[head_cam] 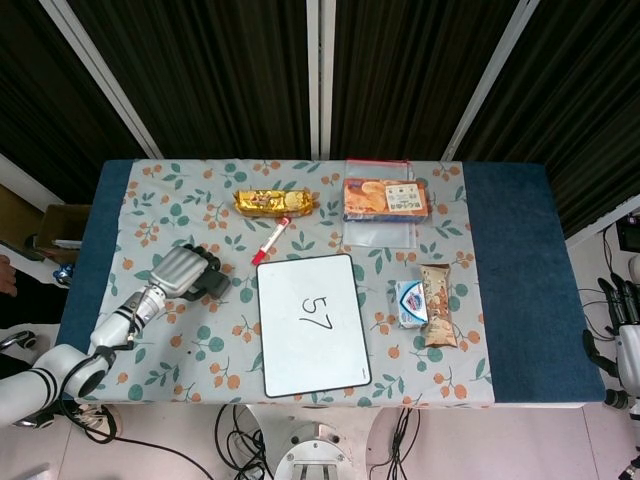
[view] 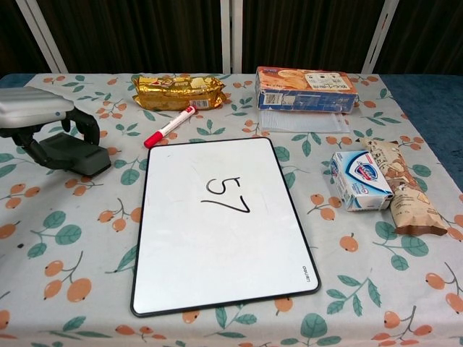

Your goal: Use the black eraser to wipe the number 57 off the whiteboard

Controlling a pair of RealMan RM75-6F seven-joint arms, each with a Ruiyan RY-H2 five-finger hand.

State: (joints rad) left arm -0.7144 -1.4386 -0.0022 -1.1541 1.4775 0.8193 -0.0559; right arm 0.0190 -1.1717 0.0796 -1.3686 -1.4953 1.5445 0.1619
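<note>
The whiteboard (head_cam: 310, 350) lies flat at the middle front of the table, with "57" (view: 228, 195) written in black on its upper half. Left of it on the flowered cloth sits the black eraser (view: 78, 159). My left hand (view: 32, 108) covers it from above, dark fingers (view: 90, 124) curled down over its far side, gripping it. In the head view the same hand (head_cam: 180, 270) sits on the eraser (head_cam: 216, 286). My right hand (head_cam: 622, 325) hangs off the table's right edge, holding nothing, fingers apart.
A red marker (view: 170, 126) lies just above the board's top-left corner. Behind stand a gold snack pack (view: 179, 90) and a biscuit box (view: 307, 88) on a clear bag. A soap box (view: 360, 179) and a snack bar (view: 401, 188) lie right of the board.
</note>
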